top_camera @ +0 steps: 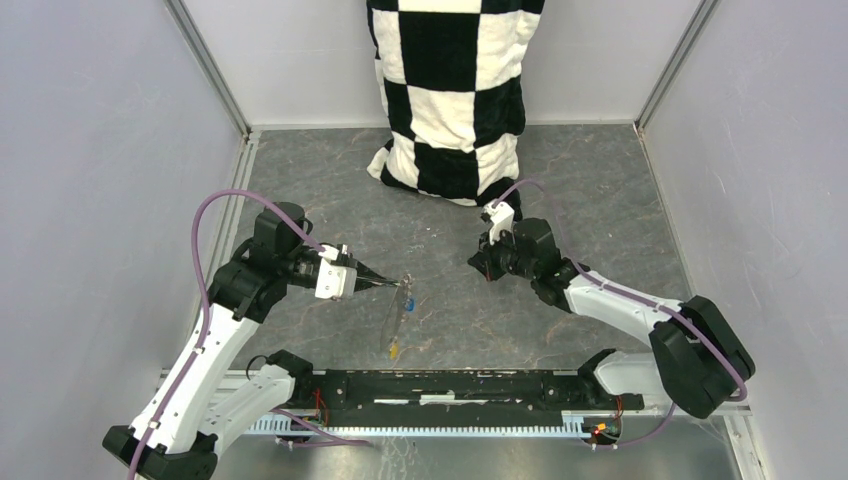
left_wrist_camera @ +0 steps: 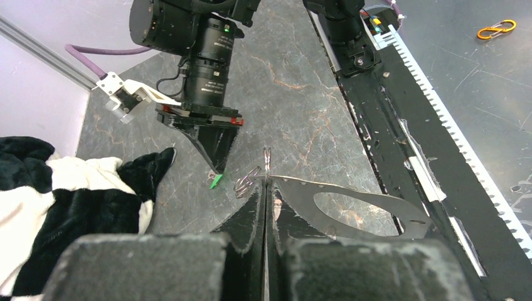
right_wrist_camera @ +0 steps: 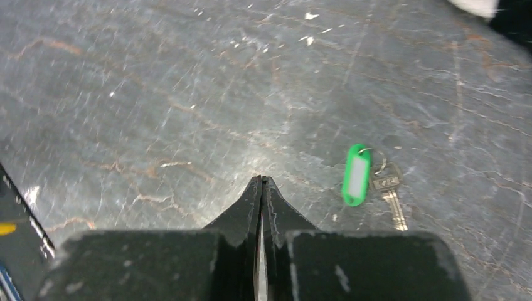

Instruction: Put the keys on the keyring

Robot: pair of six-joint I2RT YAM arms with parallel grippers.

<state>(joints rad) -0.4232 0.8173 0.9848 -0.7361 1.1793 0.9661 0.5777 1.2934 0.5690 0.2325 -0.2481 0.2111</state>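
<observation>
Our left gripper (left_wrist_camera: 267, 182) clenches the dark grey flat strap keyring (left_wrist_camera: 295, 195) aloft, offering its rings (left_wrist_camera: 248, 180), we reckon; right gripper (right_wrist_camera: 261, 183) pinched empty beside green-headed metal key (right_wrist_camera: 356, 175).

- Top external: fixed, high and behind the arm bases, facing forward and down. Distant; takes in the whole desk (top_camera: 600, 200), both arms and the cloth (top_camera: 450, 90) at the far end.
- Left wrist: close and low, sighting along the left end effector (left_wrist_camera: 266, 180) toward the right end effector (left_wrist_camera: 216, 164). Shares the keyring (left_wrist_camera: 298, 194), cloth and right arm with the top view.
- Right wrist: very close, looking steeply down past its own fingers onto the desk. Shares the green key (right_wrist_camera: 356, 175) with the left wrist view.
</observation>
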